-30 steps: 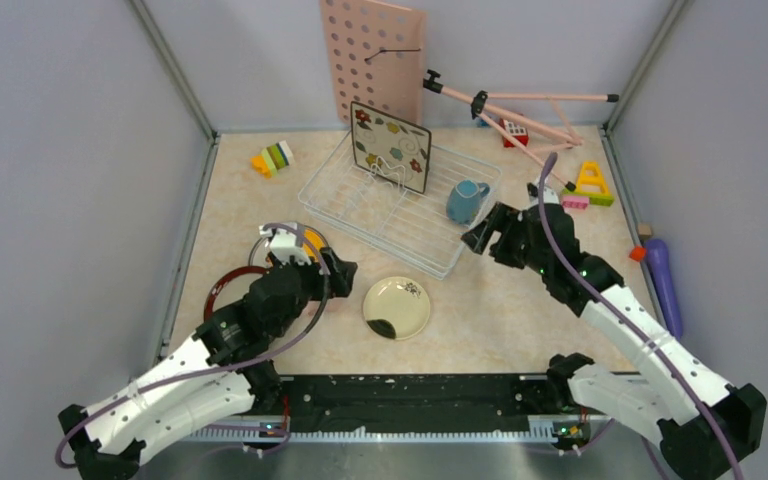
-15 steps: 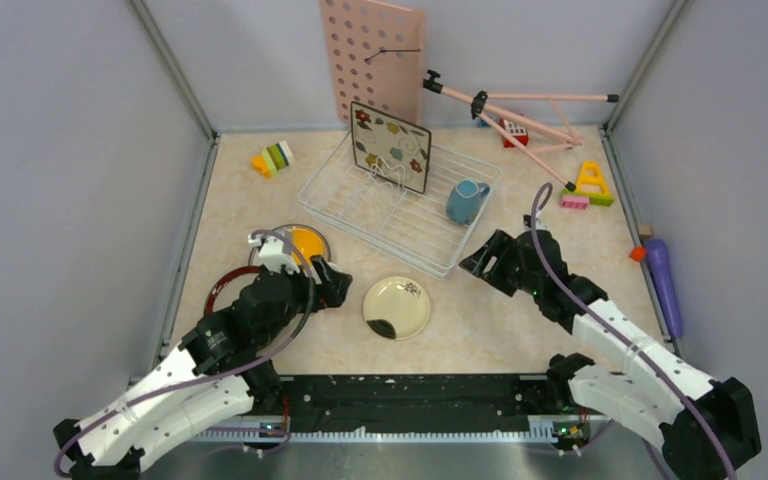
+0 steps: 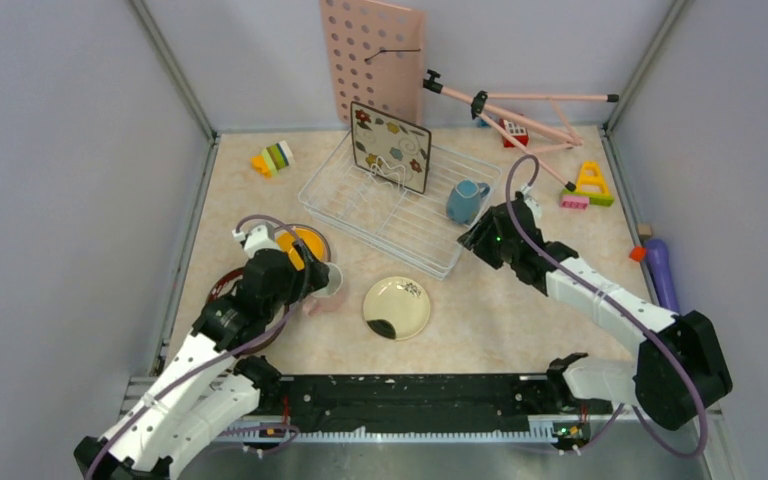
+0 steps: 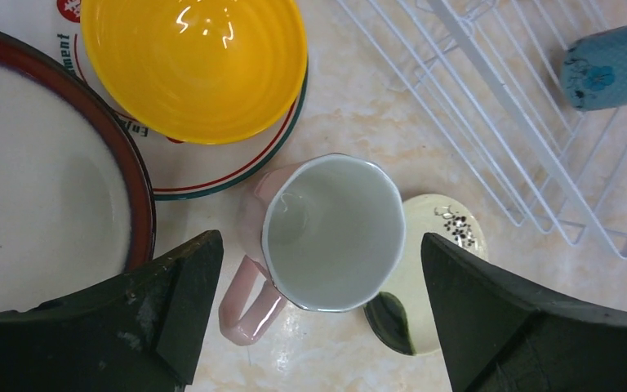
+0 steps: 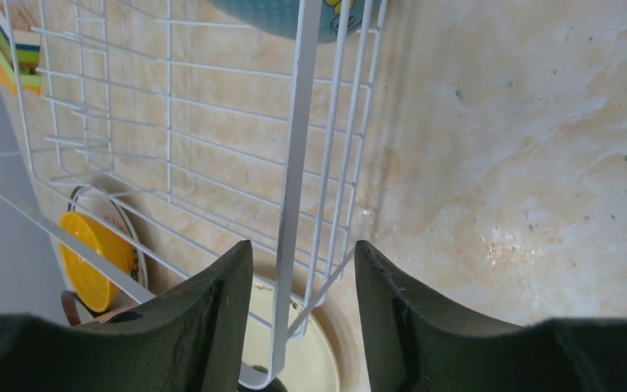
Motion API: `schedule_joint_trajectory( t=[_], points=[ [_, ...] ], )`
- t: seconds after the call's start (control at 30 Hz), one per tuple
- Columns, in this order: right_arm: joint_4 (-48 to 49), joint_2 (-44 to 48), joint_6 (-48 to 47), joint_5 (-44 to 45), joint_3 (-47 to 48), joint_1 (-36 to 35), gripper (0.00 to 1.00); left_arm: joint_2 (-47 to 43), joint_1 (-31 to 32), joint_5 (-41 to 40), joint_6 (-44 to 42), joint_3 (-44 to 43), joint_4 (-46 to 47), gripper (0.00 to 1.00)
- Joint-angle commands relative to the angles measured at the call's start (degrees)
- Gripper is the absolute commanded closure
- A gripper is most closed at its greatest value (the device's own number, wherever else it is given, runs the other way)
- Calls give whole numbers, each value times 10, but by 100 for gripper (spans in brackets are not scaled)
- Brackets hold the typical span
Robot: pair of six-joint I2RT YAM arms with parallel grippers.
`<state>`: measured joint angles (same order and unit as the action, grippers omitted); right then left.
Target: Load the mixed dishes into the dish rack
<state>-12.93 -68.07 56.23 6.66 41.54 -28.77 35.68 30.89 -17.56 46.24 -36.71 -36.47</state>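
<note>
left tool [image 4: 318,245] was spread wide astride the upright pink cup [image 4: 331,233] on the bench [image 4: 335,106], with room on either side. right tool [image 5: 302,253] straddled the dish rack [image 5: 294,163] at its rim wire, part-spread, not touching. lettering on the plate [image 4: 212,167] under the yellow bowl [image 4: 194,65] was unreadable.

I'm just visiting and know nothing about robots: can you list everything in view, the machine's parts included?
dish rack: one, white wire, middle back
square flowered plate: one, cream, dark-edged, upright in rack
blue cup: one, blue, rack's right end
pink cup: one, pink, upright below left gripper
blotched plate: one, cream and black, before the rack
bowl: one, orange-yellow, on green-rimmed plate, left
dark-red-rimmed plate: one, white, near left
pegboard: one, pink, against back wall
tripod: one, pink, lying back right
toy blocks: several, multicoloured, both back corners
purple object: one, purple, right edge
left gripper: one, black, open above pink cup
right gripper: one, black, open astride rack's near rim
</note>
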Motion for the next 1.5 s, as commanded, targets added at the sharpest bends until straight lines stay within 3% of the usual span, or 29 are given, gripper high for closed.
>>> schedule_joint_trajectory(
  t=[0.0, 0.17, 0.3, 0.37, 0.53, 0.6, 0.7, 0.77, 0.87, 0.93, 0.97, 1.1, 1.3, 1.47],
  points=[
    [0, -28, 7, 47, 50, -6, 54, 46, -17, 17, -17, -12, 16, 6],
    [-10, -35, -9, 69, 67, -6, 67, 86, -22, -15, -23, -19, -1, 24],
    [-12, -28, -20, 88, 75, -3, 91, 92, -23, -43, -35, -17, -20, 28],
    [-16, -31, -25, 89, 79, -2, 100, 97, -23, -33, -40, -10, -11, 35],
    [-32, -27, -35, 110, 89, 5, 100, 111, -22, -21, -52, 5, 18, 60],
    [-35, -20, -40, 116, 86, 9, 100, 115, -22, -21, -60, 5, 22, 62],
    [-20, -11, -47, 101, 75, 10, 64, 122, -23, -22, -66, 7, 25, 62],
    [-12, -11, -46, 89, 68, 10, 50, 126, -23, -20, -69, 10, 30, 64],
    [-1, -27, -41, 72, 67, 10, 48, 129, -23, -12, -76, 15, 46, 77],
    [2, -50, -38, 59, 72, 10, 48, 128, -23, 1, -82, 14, 53, 98],
    [5, -62, -35, 52, 75, 10, 48, 127, -23, 8, -84, 10, 53, 100],
    [14, -97, -34, 25, 86, 10, 60, 115, -23, 31, -97, -3, 47, 100],
    [-40, -101, -47, 80, 116, 19, 97, 103, -22, 95, -110, -37, 30, 100],
    [-49, -78, -59, 102, 105, 35, 100, 94, -22, 137, -131, -58, 26, 100]
  ],
)
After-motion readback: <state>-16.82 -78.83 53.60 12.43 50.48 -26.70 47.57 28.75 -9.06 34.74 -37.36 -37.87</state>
